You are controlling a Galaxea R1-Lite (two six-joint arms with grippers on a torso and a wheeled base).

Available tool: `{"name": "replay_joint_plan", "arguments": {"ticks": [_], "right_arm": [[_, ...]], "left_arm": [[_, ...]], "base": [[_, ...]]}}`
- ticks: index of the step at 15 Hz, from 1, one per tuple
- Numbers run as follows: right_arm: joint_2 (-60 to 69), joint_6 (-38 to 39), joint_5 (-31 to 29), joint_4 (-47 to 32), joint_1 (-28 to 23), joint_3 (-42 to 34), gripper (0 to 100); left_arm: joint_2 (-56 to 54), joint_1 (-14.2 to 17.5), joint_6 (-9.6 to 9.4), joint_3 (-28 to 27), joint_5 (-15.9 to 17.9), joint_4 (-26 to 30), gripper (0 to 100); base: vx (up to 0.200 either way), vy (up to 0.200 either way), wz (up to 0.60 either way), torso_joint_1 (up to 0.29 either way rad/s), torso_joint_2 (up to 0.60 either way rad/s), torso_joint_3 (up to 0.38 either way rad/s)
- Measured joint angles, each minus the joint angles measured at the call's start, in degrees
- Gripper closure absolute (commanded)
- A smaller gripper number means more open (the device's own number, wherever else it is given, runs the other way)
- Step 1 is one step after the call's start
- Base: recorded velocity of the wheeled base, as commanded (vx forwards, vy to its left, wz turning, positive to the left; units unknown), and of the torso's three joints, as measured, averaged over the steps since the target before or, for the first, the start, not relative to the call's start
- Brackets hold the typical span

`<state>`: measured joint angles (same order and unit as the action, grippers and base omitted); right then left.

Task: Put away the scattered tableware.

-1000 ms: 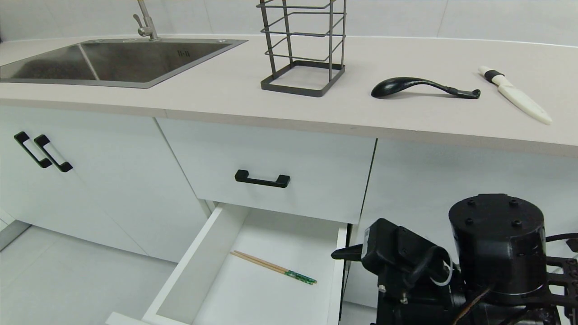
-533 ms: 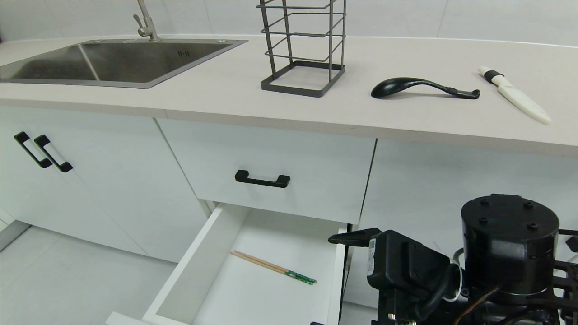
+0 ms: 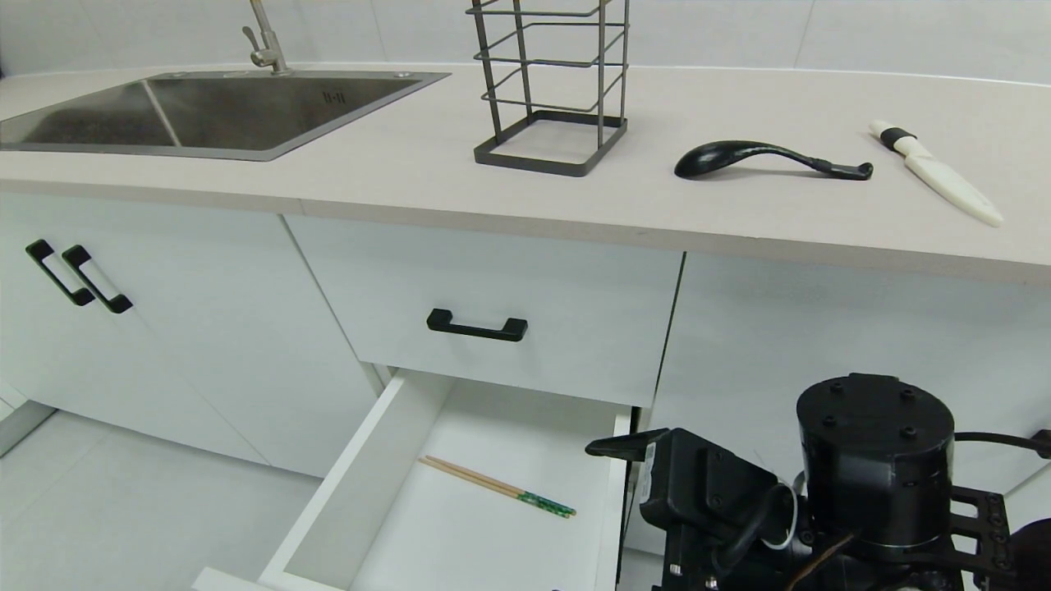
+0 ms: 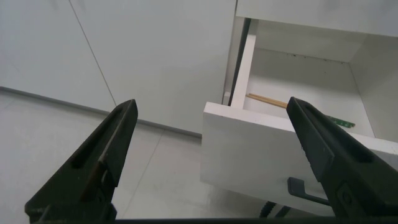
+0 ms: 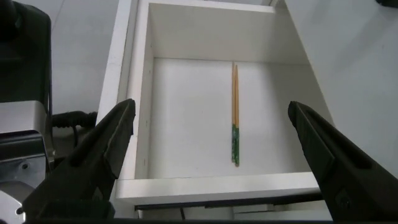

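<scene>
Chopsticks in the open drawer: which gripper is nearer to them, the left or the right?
Right, it seems. The right gripper hangs open above the drawer, looking down on the chopsticks. The left gripper, also open, is outside the drawer, beyond its front panel.

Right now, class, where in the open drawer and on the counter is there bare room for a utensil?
In the drawer, the floor between the chopsticks and the left wall is bare. On the counter, the stretch between sink and rack is free. The right end, with ladle and knife, is busiest.
</scene>
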<state>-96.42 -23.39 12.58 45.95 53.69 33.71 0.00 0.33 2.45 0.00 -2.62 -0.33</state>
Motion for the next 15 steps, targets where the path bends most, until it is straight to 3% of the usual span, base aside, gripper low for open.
{"name": "replay_joint_plan", "arguments": {"ticks": [10, 15], "right_arm": [[-0.5, 0.1, -0.2, 0.6, 1.1, -0.2, 0], [-0.5, 0.0, -0.2, 0.5, 1.7, -0.3, 0]], "left_arm": [[0.0, 0.0, 0.0, 0.0, 0.0, 0.0, 0], [0.0, 0.0, -0.02, 0.0, 0.0, 0.1, 0]], "base": [[0.0, 0.0, 0.0, 0.0, 0.0, 0.0], [0.0, 0.0, 0.0, 0.196, -0.09, -0.092]]}}
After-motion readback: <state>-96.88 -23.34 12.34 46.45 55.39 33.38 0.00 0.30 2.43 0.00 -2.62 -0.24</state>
